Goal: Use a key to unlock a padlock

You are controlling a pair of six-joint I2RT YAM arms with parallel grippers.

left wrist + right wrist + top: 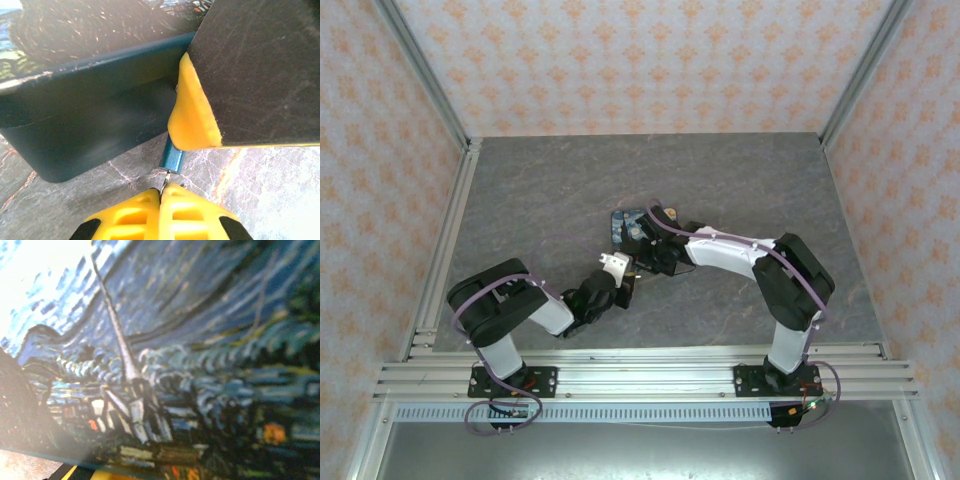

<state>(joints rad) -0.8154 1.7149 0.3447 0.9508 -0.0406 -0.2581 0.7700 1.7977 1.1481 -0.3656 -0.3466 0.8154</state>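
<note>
Pinching left claw (pixel 161 190) shut on silvery key tip (pixel 165 178), just below teal padlock (pixel 171 156); clamping right claw (pixel 187 132) over padlock's upper end, tight beside painted tin (pixel 90 120) corner edge; leaving bare surface (pixel 280 192) open rightward

Tabletop (pixel 650 180): grey, marbled;
Walls (pixel 640 60): peach patterned wallpaper, on three sides of the tabletop;
Rails (pixel 640 375): aluminium, along the tabletop's near edge
</note>
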